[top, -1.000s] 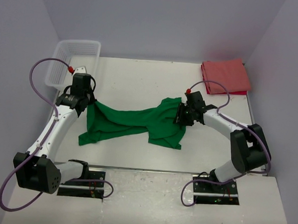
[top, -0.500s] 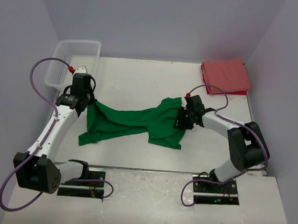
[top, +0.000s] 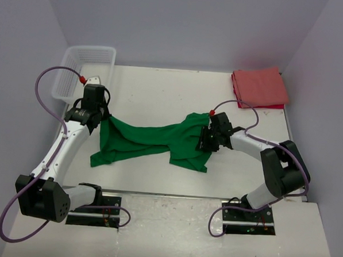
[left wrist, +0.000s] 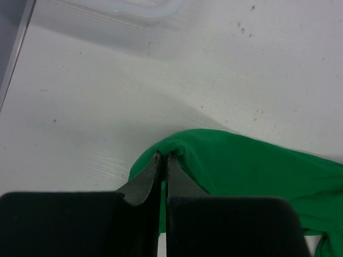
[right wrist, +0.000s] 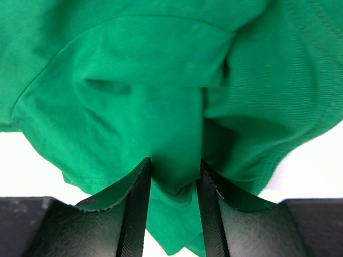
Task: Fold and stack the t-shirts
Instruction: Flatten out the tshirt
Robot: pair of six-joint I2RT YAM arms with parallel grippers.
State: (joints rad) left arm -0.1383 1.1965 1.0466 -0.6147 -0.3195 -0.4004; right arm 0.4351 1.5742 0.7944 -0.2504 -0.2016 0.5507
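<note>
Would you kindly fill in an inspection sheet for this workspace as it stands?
Surface: white table, lightly speckled.
Job's things: green t-shirt unfolded, stretched mid-table; salmon-red t-shirt folded, far right corner.
Clutter: white mesh basket, far left corner.
Grippers: left jaws shut on the green t-shirt's edge; right jaws astride a fold of it, grip unsure.
Cables: purple cables looping from both arms.
Surroundings: plain walls on three sides.
</note>
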